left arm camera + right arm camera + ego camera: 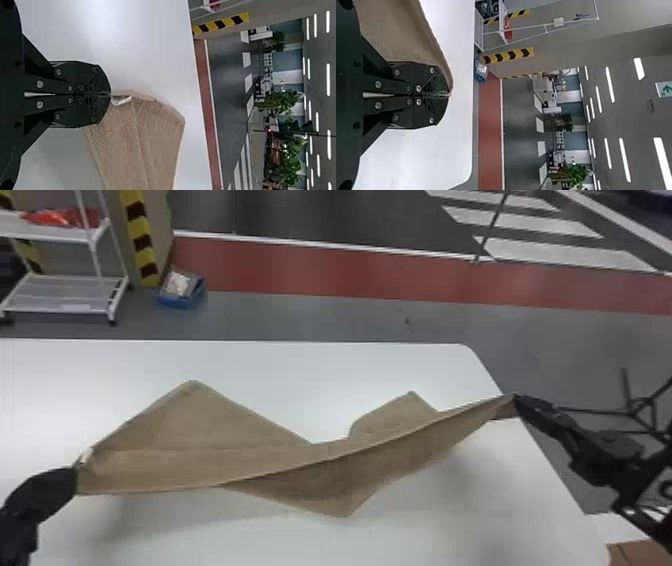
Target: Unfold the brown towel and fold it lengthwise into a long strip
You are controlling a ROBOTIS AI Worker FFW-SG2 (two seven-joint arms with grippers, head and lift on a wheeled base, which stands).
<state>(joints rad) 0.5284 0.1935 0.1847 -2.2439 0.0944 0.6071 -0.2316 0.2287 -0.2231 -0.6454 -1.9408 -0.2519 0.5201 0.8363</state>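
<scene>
Across the table, the towel stretches lengthwise left to right.

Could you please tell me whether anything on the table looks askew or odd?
The brown towel is stretched askew between the left pincer and right pincer: two corners jut away from the robot, a third toward it, so its edges don't line up. I see no spill.
</scene>
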